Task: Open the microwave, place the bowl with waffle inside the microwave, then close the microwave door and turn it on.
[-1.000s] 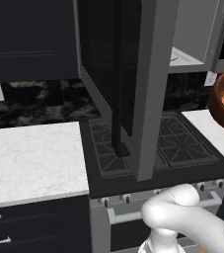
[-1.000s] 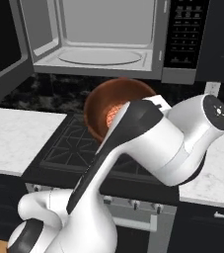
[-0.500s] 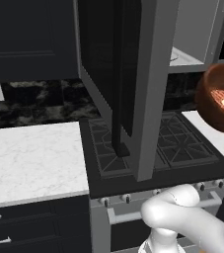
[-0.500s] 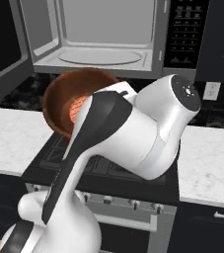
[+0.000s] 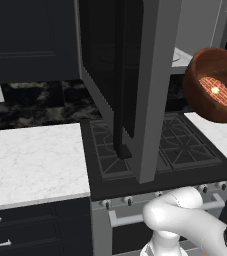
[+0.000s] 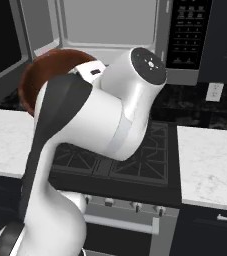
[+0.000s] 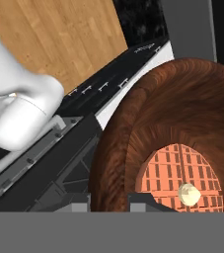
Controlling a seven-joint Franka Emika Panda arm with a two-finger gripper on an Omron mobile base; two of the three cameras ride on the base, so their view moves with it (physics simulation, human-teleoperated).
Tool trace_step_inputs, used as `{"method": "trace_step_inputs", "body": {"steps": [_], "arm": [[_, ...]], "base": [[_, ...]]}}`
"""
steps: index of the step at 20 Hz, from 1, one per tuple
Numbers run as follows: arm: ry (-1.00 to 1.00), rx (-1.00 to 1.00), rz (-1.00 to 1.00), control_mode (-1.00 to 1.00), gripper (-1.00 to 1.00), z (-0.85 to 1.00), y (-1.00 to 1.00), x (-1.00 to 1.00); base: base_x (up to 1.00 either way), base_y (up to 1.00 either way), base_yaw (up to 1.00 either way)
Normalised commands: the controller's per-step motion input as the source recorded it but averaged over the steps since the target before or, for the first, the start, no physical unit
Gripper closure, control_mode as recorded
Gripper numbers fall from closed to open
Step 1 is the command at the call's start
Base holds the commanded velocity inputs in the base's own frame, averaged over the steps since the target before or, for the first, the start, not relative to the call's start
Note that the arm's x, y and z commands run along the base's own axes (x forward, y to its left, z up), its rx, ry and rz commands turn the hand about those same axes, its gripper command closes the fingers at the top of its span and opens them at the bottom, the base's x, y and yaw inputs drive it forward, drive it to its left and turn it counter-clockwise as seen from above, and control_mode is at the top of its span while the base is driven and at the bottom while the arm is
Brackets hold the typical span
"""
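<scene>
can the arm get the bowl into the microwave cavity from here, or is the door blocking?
Probably yes. The microwave door stands swung wide to the left, leaving the pale cavity of the microwave open. The bowl, tilted with the waffle inside, hangs over the stove just in front of the opening. Whether the tilt keeps the waffle in is unclear.

The bowl (image 5: 213, 85) is streaky reddish-brown; the waffle (image 5: 214, 90) glows orange with a grid and a pale centre. The door (image 5: 130, 75) is dark glass edged grey. The counter (image 5: 30, 160) is white, faintly veined; the backsplash (image 5: 35, 102) seems black-and-white mottled.

Wood-grained bowl (image 7: 168, 123), grid-textured waffle (image 7: 182, 178), marble counter (image 5: 30, 155).
</scene>
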Motion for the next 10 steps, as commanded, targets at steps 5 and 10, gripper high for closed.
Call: {"method": "trace_step_inputs", "body": {"steps": [5,10], "arm": [[0.09,-0.03,-0.08,-1.0,1.0,0.31,0.39,0.23],[0.1,-0.06,-0.12,-1.0,1.0,0.07,0.37,0.4]], "base": [[0.0,0.0,0.0],[0.0,0.0,0.0]]}}
